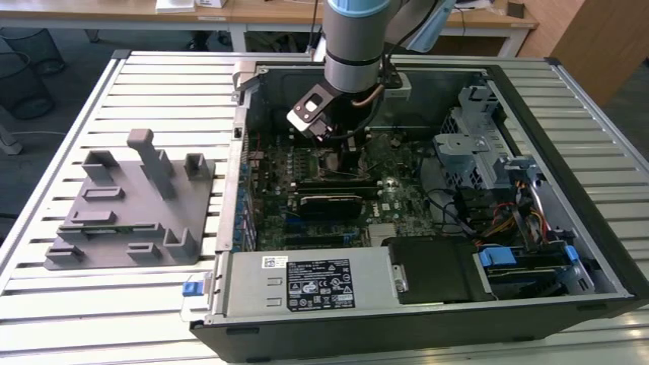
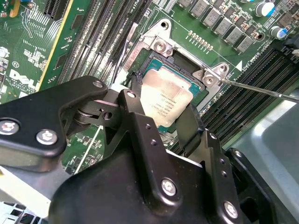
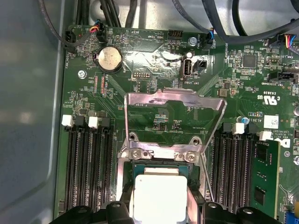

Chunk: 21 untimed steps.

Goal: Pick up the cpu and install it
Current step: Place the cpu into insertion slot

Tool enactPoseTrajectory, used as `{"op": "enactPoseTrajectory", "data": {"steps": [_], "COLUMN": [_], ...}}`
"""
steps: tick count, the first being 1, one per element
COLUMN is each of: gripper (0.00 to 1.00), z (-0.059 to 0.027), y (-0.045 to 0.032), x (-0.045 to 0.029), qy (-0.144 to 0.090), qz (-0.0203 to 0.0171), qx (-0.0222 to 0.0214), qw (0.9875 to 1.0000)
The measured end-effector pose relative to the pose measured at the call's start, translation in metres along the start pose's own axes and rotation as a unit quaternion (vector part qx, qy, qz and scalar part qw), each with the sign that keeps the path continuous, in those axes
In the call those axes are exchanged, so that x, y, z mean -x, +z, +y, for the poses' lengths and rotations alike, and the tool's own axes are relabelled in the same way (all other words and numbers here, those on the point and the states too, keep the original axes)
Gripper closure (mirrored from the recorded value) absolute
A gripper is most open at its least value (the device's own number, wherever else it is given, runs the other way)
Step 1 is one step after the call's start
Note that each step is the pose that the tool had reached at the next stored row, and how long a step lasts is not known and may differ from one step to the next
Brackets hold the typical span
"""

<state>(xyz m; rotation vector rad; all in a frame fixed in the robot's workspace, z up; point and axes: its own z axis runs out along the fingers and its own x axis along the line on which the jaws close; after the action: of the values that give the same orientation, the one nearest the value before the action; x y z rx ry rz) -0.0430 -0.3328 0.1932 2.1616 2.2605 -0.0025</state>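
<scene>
The cpu, a small square chip with a silvery-white top, sits between my gripper's two black fingers, which close on its opposite edges. It hangs level at or just over the dark socket on the green motherboard. In the first wrist view the cpu lies just below the socket's raised metal load plate, with my gripper around it. In the exterior view my gripper reaches down into the open computer case.
A thin metal retention lever juts out beside the socket. Memory slots flank the socket, and a green memory stick stands in one. Cables and drive bays fill the case's right side in the exterior view. A grey plastic fixture lies on the slatted table.
</scene>
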Motion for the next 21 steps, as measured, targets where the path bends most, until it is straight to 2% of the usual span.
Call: {"op": "enactPoseTrajectory", "data": {"steps": [10, 21], "gripper": [0.46, 0.46], "z": [0.0, -0.0001], "y": [-0.0019, 0.0006], "x": [0.0, 0.0003], "qy": [0.002, 0.012], "qz": [0.0003, 0.0004], "qx": [0.0001, -0.0002], "qw": [1.0, 0.9999]}}
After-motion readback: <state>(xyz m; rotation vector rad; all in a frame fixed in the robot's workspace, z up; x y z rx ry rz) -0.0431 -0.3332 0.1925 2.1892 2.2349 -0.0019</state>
